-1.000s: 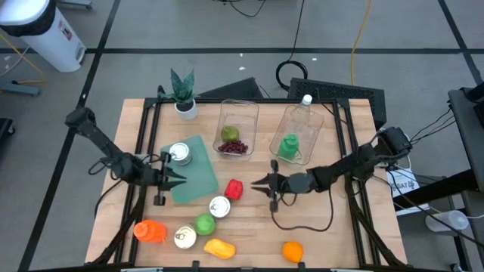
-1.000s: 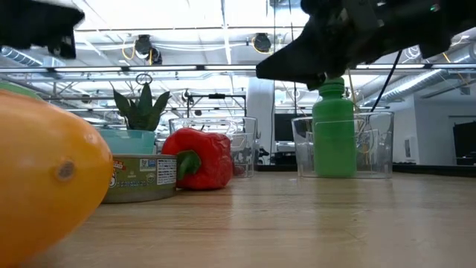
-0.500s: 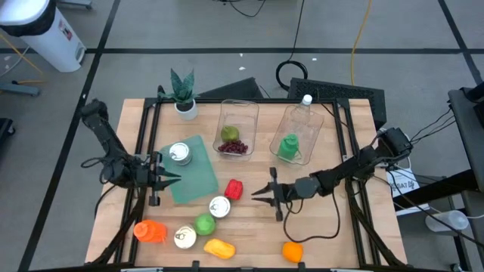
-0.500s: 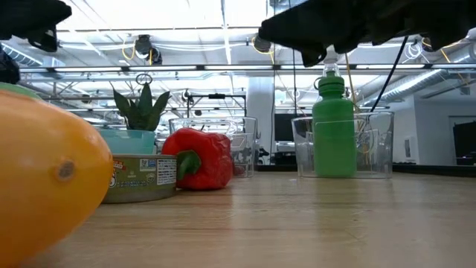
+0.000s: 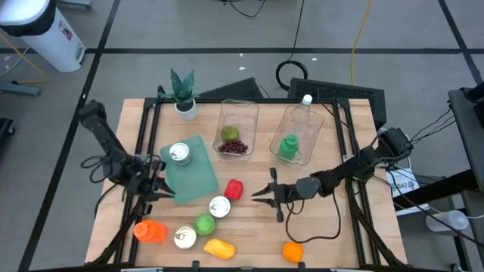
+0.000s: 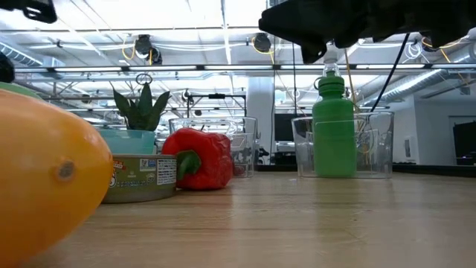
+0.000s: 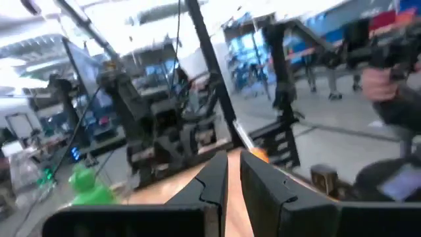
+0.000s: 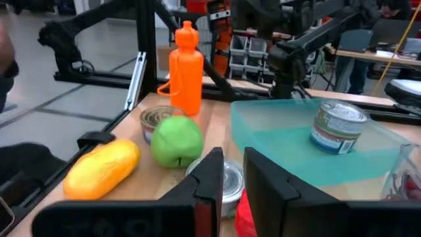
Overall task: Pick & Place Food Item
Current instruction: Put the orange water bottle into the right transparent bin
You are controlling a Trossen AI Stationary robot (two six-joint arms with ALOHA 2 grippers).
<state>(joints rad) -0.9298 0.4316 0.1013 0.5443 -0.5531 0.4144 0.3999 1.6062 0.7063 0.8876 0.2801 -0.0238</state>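
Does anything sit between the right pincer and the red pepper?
Nothing visible. The right pincer points at the pepper across bare table; the can lies just off that line.

Red is being shown by the pepper [image 5: 234, 189], green by the apple [image 5: 204, 224], orange by the bottle [image 5: 150, 231] — and teal by the tray [image 5: 195, 177], yellow by the mango [image 5: 218, 247].

Red bell pepper [image 5: 234, 189]: glossy, green stem, lying on its side on the bare wood near the table's centre, just right of the teal mat's near corner, right up beside a can.
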